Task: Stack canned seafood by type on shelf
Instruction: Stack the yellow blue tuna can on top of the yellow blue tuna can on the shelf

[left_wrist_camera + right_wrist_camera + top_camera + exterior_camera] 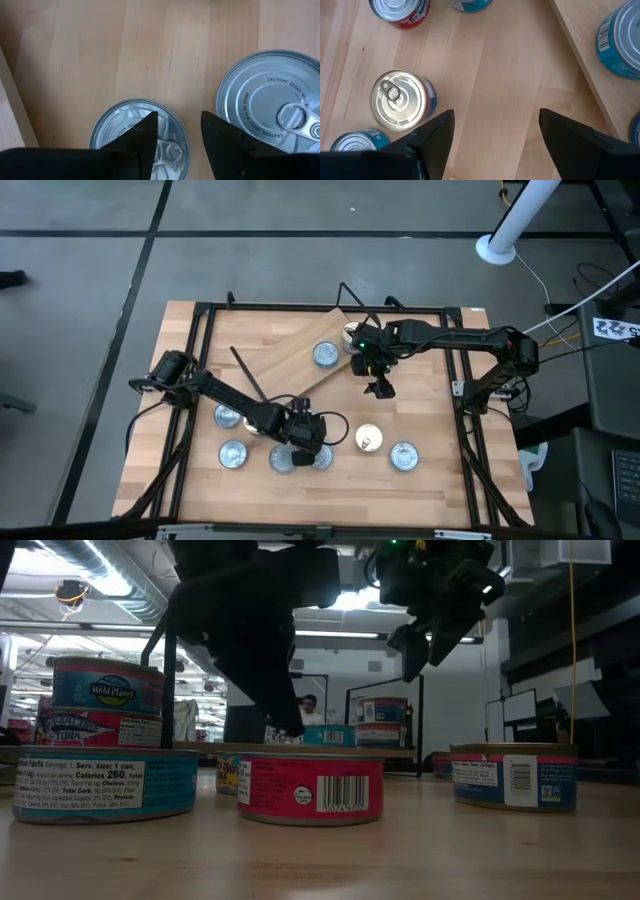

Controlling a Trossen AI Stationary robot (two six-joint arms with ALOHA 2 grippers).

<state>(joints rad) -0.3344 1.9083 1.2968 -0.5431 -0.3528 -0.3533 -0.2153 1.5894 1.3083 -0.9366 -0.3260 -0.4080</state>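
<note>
Pick-up step: left gripper (305,442), fingers parted and empty, hovered over a tin (140,132) well in front of the shelf (300,360); right gripper (378,385), wide open, waited beside the shelf; next: descend, close.

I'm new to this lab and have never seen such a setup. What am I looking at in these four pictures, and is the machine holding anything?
It is a robot with two dark arms at a wooden table. One picture looks straight down from above, one looks level across the tabletop, and two come from cameras on the arms' wrists. Flat round seafood tins lie scattered on the table; a few sit on a small wooden shelf lying at an angle. The left end effector hangs low over a silver-lidded tin, fingers apart, not gripping. The right end effector hangs wide open and empty above bare table beside the shelf. Nothing is held.
</note>
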